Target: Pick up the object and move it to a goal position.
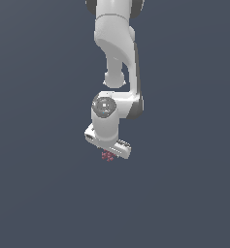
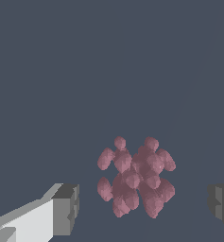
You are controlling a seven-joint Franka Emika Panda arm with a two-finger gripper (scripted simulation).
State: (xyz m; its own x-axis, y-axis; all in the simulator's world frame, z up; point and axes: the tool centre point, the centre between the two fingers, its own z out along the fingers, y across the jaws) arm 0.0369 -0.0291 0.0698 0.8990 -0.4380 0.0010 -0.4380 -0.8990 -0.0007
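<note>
Nothing to read here — no lettering, label, brand mark, number or sign shows in either view. The white arm's casing is plain, the dark ground is unmarked, and the small maroon cluster carries no print — nothing legible on any surface.

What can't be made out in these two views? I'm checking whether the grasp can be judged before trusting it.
- Exterior view: the gripper hides its own fingertips, and a small part of the red bead cluster too; the cluster is too small to show contact.
- Wrist view: the picture's edges cut off both fingers, so their full length is unseen; the cluster sits in the gap, untouched.
- No goal marker shows in either view.
</note>
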